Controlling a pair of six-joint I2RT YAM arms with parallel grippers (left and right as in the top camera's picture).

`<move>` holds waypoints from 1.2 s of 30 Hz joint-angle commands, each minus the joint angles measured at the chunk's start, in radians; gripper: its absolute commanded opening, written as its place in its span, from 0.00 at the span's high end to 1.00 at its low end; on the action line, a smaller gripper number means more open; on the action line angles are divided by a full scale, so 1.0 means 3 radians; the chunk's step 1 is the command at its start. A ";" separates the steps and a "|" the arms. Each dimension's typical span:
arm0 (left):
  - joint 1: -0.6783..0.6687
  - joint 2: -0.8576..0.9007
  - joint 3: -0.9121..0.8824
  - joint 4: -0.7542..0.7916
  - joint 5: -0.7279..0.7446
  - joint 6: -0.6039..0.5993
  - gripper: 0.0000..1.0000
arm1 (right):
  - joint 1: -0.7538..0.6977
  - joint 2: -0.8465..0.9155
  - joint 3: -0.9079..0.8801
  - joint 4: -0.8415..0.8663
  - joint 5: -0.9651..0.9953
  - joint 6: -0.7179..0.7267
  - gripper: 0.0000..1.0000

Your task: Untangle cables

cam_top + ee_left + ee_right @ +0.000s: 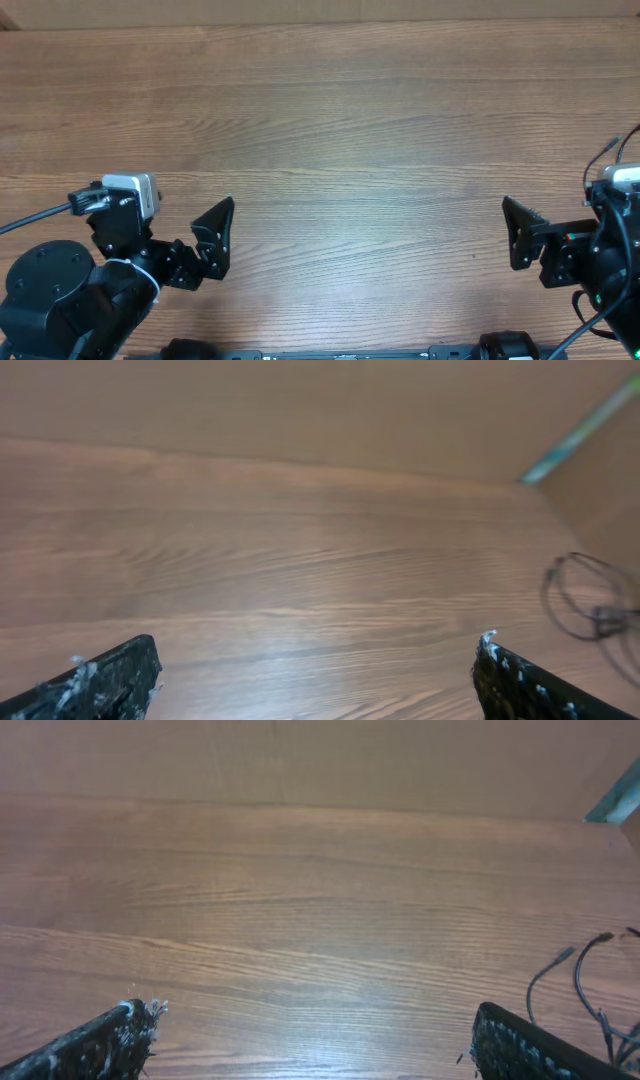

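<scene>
Fingers (pixel 110 682) of the left gripper (pixel 315 665) stand spread to the bottom corners of its wrist view, with nothing between them but the bare wooden table (pixel 300 560). The right gripper (pixel 315 1030) gapes just as wide and is equally empty. From overhead, both grippers sit near the front edge, well apart, one on each side. Farther out, the cables (pixel 590 990) lie on the table to the right of the right gripper, thin black cords with small plug ends. The left wrist view shows them only as a blurred loop at far right.
</scene>
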 commanded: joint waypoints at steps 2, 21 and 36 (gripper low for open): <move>0.0027 -0.0023 -0.0005 0.0094 0.0357 -0.0376 0.01 | 0.0015 -0.0008 -0.0001 0.0006 0.0045 -0.0014 0.00; 0.0027 -0.0023 -0.0029 -0.0098 -0.0603 -0.0484 0.00 | 0.0015 -0.0008 -0.0001 0.0006 0.0045 -0.0015 0.00; 0.0561 -0.1342 -0.1801 0.2973 -0.1303 0.0150 0.00 | 0.0015 -0.0008 -0.0001 0.0006 0.0045 -0.0014 0.00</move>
